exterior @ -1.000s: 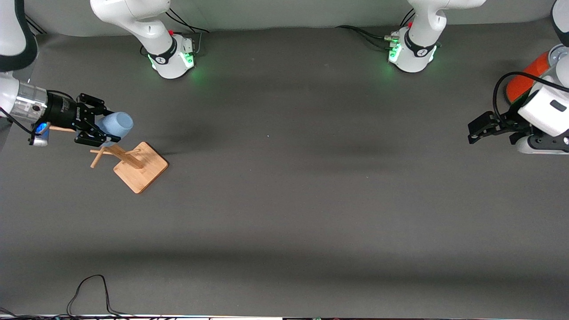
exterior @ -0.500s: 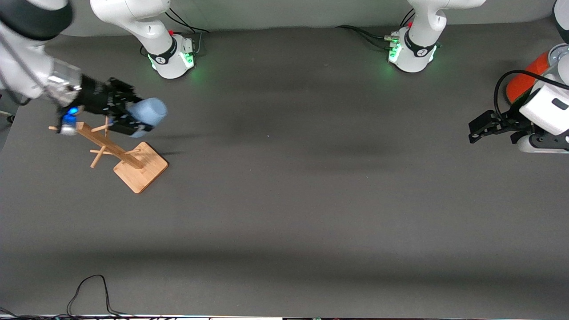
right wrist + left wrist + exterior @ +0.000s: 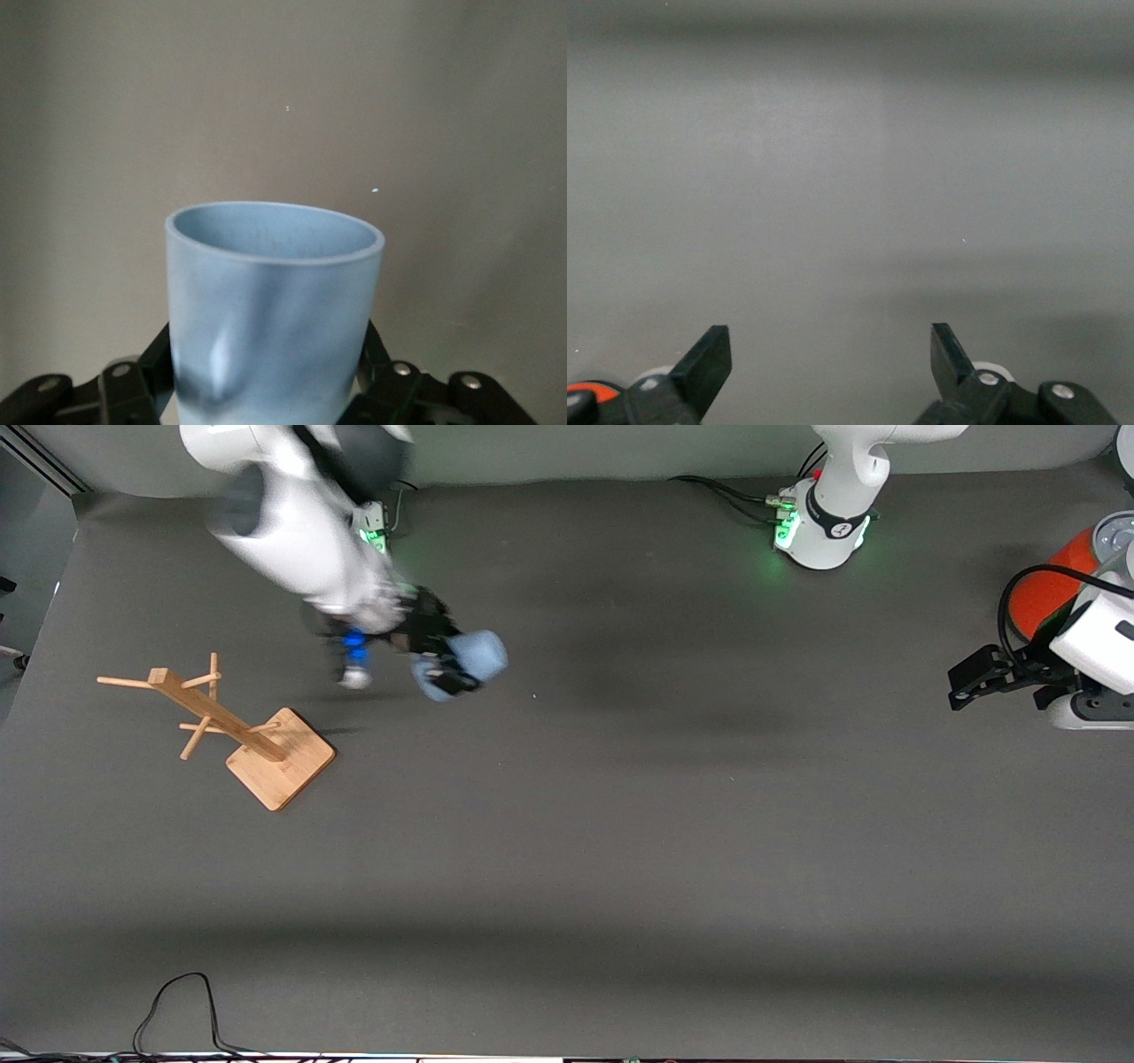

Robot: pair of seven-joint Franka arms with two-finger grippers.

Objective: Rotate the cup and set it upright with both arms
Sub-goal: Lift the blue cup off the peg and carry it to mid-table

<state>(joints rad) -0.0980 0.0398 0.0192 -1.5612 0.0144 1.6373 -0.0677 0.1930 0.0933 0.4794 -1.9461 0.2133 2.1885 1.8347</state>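
The light-blue cup (image 3: 474,657) is held on its side in my right gripper (image 3: 443,666), which is shut on its lower part, in the air over the table between the wooden stand and the table's middle. In the right wrist view the cup (image 3: 270,301) fills the space between the fingers, its open rim toward the top of the picture. My left gripper (image 3: 970,677) is open and empty, high over the table at the left arm's end. In the left wrist view its fingertips (image 3: 709,359) frame bare grey table.
A wooden peg stand (image 3: 239,731) with a square base stands near the right arm's end. An orange-red can (image 3: 1050,593) with a grey lid stands beside the left gripper. A black cable (image 3: 177,1010) lies at the table's near edge.
My right gripper has carried the cup away from the wooden stand toward the table's middle. The left gripper has shifted slightly toward its own end.
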